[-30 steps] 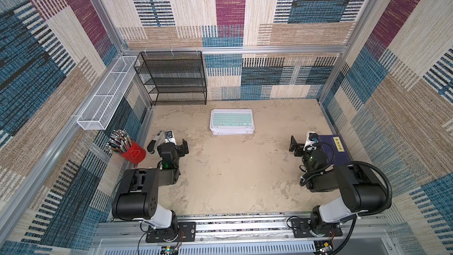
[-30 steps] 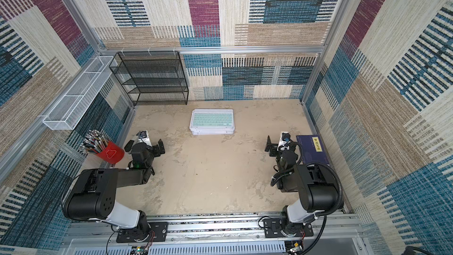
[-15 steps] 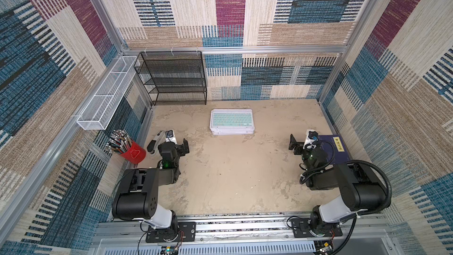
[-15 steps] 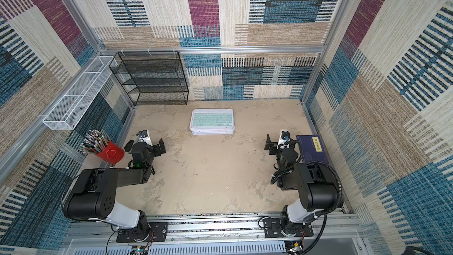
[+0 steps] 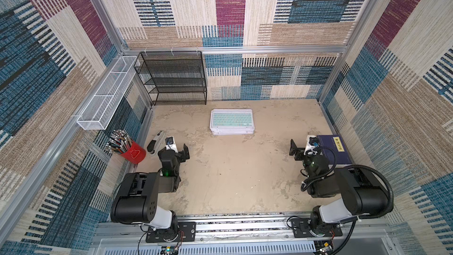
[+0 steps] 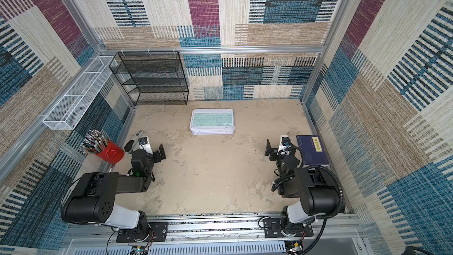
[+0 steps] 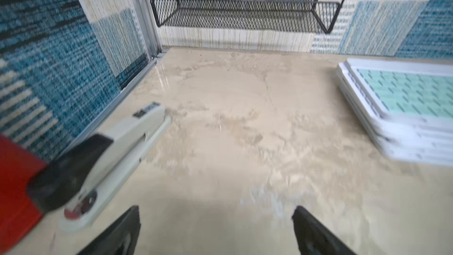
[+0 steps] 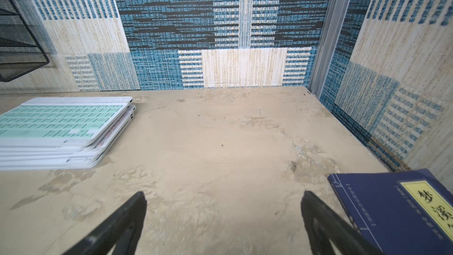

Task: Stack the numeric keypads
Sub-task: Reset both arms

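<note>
In a top view, bare bench (image 5: 232, 180) lies open across mid-frame; the keypad stack (image 5: 232, 121) blocks upper centre, the stapler (image 5: 154, 141) left, the dark blue book (image 5: 343, 155) right.

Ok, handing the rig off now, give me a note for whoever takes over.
Left pincer: open, empty, beside the stapler.
Right pincer: open, empty, beside the blue book.
Keypads: one pile at the back centre of the table, mint-green one on top, edges slightly staggered. No loose keypad in view.
Done: stacking looks complete.
Left: probably nothing; maybe square the pile's edges.
</note>
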### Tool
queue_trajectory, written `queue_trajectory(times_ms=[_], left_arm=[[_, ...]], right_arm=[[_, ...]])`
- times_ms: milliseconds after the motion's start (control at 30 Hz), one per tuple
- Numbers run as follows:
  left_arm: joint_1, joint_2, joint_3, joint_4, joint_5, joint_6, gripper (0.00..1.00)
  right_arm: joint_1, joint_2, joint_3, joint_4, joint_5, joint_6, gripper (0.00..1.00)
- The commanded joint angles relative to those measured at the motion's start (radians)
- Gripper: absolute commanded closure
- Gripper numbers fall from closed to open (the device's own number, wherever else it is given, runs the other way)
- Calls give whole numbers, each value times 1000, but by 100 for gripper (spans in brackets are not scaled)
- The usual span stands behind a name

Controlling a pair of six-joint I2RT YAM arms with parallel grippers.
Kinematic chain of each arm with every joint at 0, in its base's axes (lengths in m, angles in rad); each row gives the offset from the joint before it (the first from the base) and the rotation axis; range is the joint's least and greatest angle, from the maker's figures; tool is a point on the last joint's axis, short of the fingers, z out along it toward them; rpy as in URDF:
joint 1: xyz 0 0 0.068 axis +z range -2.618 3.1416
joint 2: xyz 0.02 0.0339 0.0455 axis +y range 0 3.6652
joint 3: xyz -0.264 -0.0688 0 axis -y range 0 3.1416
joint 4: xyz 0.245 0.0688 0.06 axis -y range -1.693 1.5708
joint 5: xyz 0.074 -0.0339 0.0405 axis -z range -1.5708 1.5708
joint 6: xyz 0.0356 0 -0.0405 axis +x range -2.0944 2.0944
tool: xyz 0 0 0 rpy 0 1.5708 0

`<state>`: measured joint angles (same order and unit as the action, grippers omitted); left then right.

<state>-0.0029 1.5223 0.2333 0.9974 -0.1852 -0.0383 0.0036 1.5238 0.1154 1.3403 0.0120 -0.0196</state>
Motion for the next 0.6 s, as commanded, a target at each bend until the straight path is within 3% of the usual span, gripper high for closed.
queue_trajectory(times_ms=[0, 33, 67, 133, 167, 233, 267, 300, 367, 567], left_arm=[[11, 1, 90, -8, -33, -16, 0], [8, -35, 155, -199, 6, -8, 0], [-2, -25, 155, -170, 62, 38, 0], [-39, 0, 29, 114, 96, 106, 0], [-40, 12, 7, 172, 53, 88, 0], [-34, 5, 100, -20, -76, 25, 0], [-22, 3, 190, -193, -61, 11, 1], [-6, 2, 213, -248, -28, 5, 1], [3, 11, 145, -95, -14, 9, 1], [1, 3, 174, -167, -1, 8, 1]], right_arm=[[-1, 4, 110, -109, 32, 8, 1], [-2, 0, 58, -14, 37, 7, 1], [0, -7, -2, 102, 36, 2, 1], [1, -27, -96, 256, 60, 9, 1], [1, -8, -55, 204, 120, 34, 1], [3, 10, 119, -113, 86, 20, 1], [0, 14, 81, -21, 61, 14, 1], [0, 16, 89, -42, 68, 16, 1], [-1, 14, 90, -42, 52, 8, 1], [-1, 10, 92, -51, 51, 7, 1]])
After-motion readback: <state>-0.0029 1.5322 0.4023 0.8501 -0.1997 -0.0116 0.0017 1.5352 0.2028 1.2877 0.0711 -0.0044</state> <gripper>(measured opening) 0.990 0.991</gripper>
